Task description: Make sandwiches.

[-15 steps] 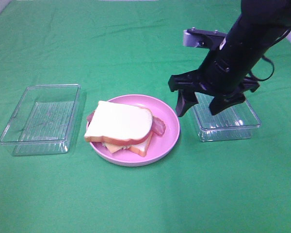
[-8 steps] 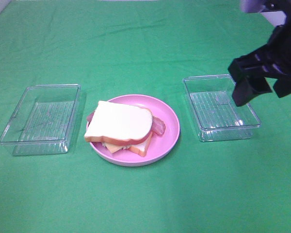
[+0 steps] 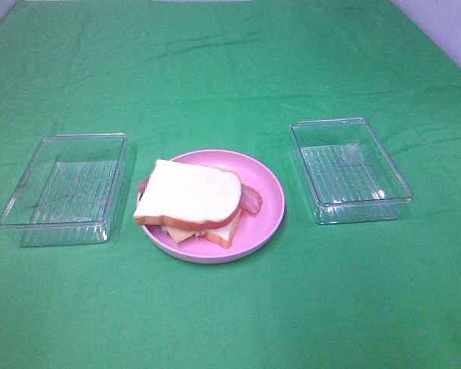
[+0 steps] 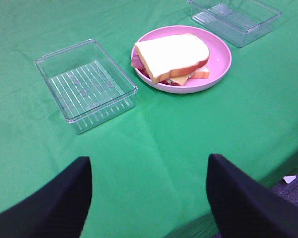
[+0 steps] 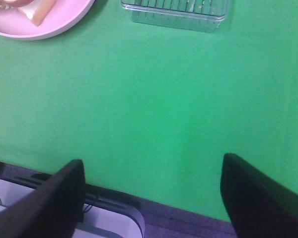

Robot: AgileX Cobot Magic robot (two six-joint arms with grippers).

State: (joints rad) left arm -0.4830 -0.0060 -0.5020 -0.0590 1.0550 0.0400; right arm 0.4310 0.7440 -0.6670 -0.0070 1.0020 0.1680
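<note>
- Cloth point(image 3: 230, 323), green, covering the whole table; near edge shows in both wrist views, with floor and equipment below it.
- Left tray point(image 3: 65, 187), clear plastic, empty, toward the left edge of the table, just beside the plate.
- Right tray point(image 3: 349, 169), clear plastic, empty, toward the right edge, set apart from the plate by a strip of bare cloth.
- Plate point(image 3: 265, 219), round, pink, mid-table between the two trays.
- Sandwich point(image 3: 190, 196), on the plate, shifted to its left side: white bread on top, bacon point(image 3: 251, 200) poking out at the right, cheese and the lower slice showing at the near edge. Stack looks complete.
- Left gripper point(image 4: 149, 198), off the near edge of the table, fingers spread wide, nothing between them.
- Right gripper point(image 5: 151, 198), likewise back at the near edge, fingers spread wide, holding nothing.
- Risk, as judged: top slice sits askew over the filling; any nudge to the plate or a pinch from one side could slide the layers apart.
- Open room: broad bare cloth along the near and far edges; narrow only between the plate and the left tray.
</note>
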